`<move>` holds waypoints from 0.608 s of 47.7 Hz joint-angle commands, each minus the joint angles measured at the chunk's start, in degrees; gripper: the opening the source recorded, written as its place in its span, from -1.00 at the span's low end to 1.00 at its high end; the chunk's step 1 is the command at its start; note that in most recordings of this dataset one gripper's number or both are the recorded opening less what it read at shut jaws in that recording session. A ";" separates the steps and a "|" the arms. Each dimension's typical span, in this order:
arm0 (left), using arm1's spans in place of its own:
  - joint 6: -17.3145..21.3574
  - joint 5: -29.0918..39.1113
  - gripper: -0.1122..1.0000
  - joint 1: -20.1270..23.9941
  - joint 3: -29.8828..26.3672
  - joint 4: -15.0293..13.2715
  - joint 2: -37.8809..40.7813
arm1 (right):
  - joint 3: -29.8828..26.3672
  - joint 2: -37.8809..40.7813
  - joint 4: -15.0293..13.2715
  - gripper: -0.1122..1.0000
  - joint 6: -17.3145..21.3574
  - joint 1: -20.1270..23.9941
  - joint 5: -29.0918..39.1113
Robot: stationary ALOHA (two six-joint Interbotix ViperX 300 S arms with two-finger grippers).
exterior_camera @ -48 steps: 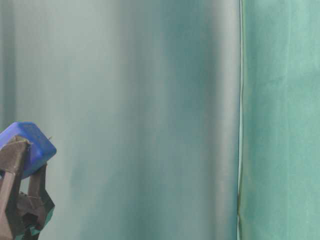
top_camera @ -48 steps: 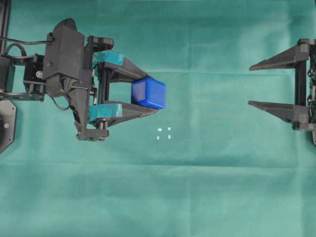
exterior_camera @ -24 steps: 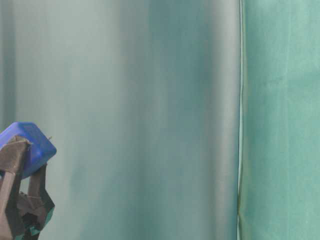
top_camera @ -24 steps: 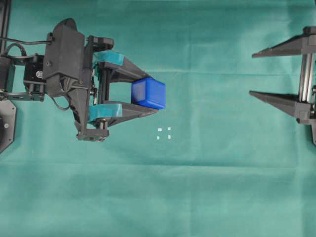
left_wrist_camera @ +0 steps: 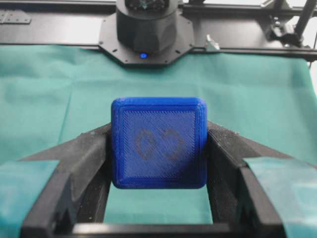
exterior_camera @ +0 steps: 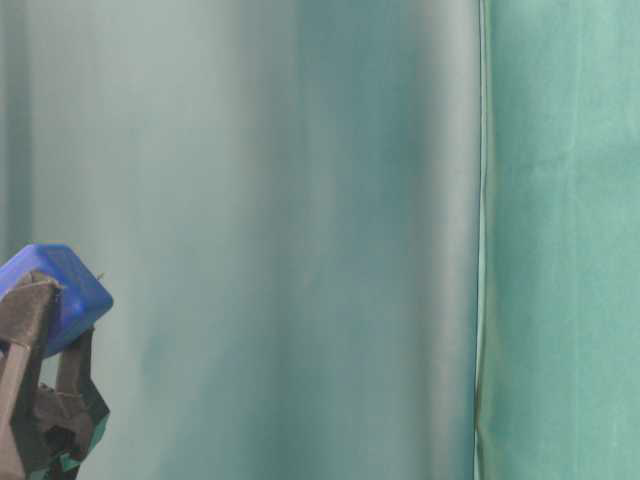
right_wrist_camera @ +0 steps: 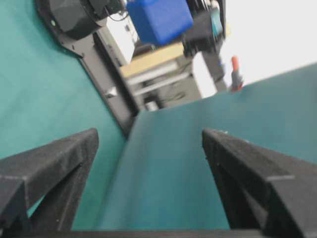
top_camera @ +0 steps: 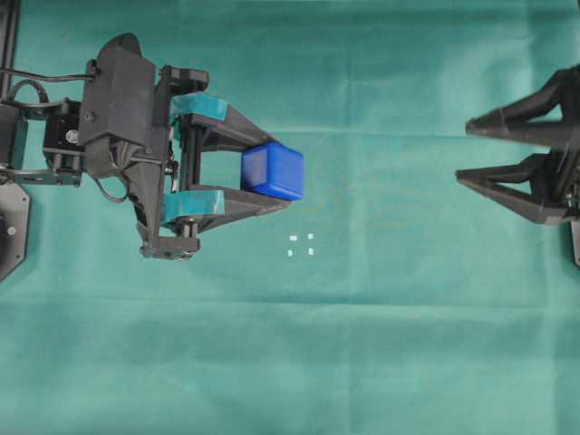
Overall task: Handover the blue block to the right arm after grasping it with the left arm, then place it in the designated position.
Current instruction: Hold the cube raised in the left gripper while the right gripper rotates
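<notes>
Blue block (top_camera: 272, 170) between left claw's (top_camera: 276, 169) taped fingers (top_camera: 195, 205)

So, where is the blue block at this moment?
In the overhead view the blue block sits left of centre, clamped between the left gripper's teal-taped fingers, just up-left of the four white marks.
</notes>
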 commanded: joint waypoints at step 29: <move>-0.09 -0.44 0.04 0.70 -0.62 -0.09 -1.05 | -1.67 1.05 -12.13 0.90 -0.53 1.32 1.14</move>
